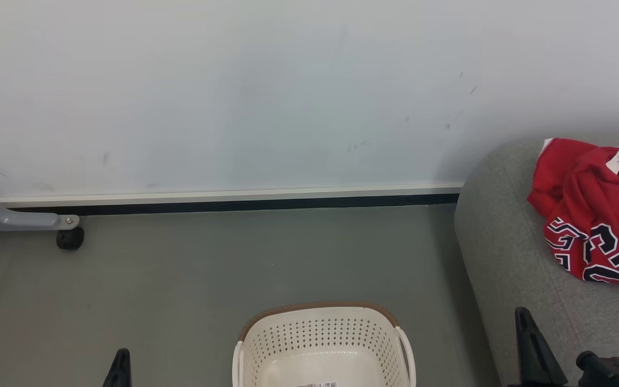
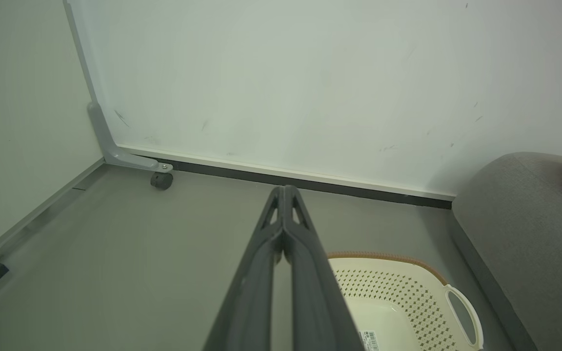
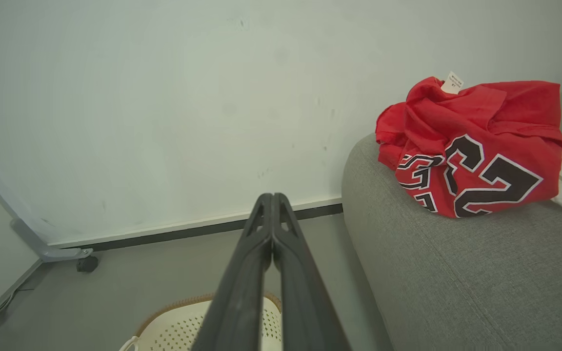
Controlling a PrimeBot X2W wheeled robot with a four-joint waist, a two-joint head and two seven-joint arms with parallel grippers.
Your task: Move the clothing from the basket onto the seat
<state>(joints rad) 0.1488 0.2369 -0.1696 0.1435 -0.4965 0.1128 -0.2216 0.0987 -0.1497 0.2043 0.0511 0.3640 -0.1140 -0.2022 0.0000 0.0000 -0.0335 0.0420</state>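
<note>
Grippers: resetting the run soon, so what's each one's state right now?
Left gripper: shut, holding nothing.
Right gripper: shut, holding nothing.

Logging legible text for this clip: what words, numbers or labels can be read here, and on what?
"23", probably: creased black, white-edged numerals on the red jersey.
White garment tag: print too small to read.
Barcode sticker on the floor of the basket: too small to read.

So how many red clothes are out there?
1, it seems: a numbered jersey, heaped on the grey seat. The heap could hide more.
</note>
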